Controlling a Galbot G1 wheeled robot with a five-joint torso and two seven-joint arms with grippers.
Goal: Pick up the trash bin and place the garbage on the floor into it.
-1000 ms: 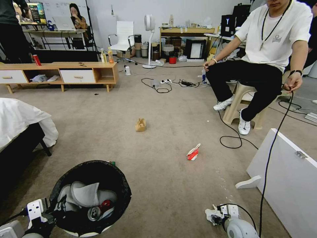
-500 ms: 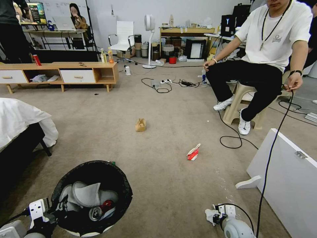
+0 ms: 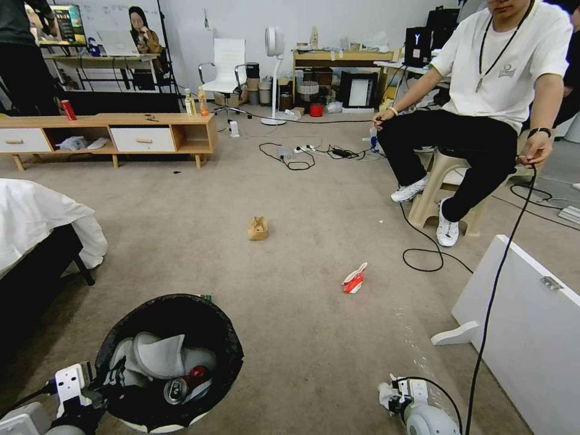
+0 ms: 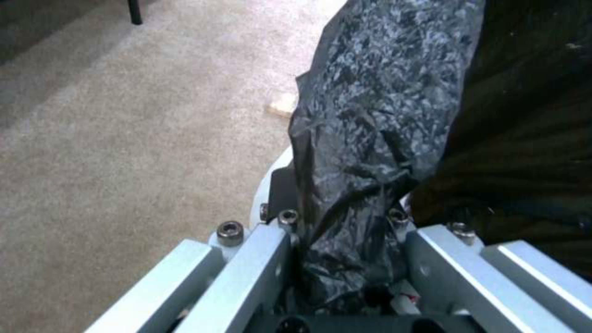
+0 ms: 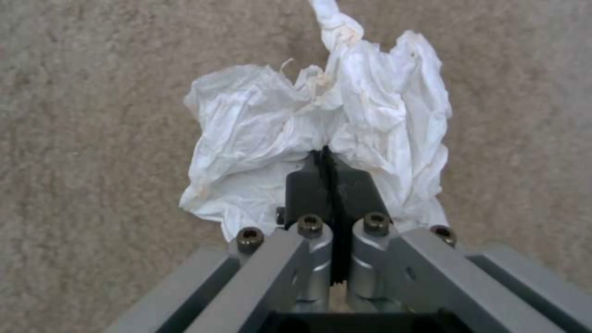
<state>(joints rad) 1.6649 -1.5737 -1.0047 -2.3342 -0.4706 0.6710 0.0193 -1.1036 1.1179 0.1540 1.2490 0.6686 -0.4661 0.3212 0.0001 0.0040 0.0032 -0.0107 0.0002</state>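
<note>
The trash bin, round and lined with a black bag, sits at the lower left of the head view. It holds pale crumpled pieces and a crushed red can. My left gripper is shut on its bag-covered rim. My right gripper is shut on a white crumpled tissue just above the floor. A tan paper bag and a red-white carton lie farther out on the carpet. A green cap peeks out behind the bin.
A white board leans at the right, with a black cable hanging past it. A person sits on a stool beyond. A bed with a white sheet is at the left, and a low wooden cabinet at the back.
The right gripper with the tissue has moved slightly down toward the floor. The bin in the left gripper has shifted a little to the right.
</note>
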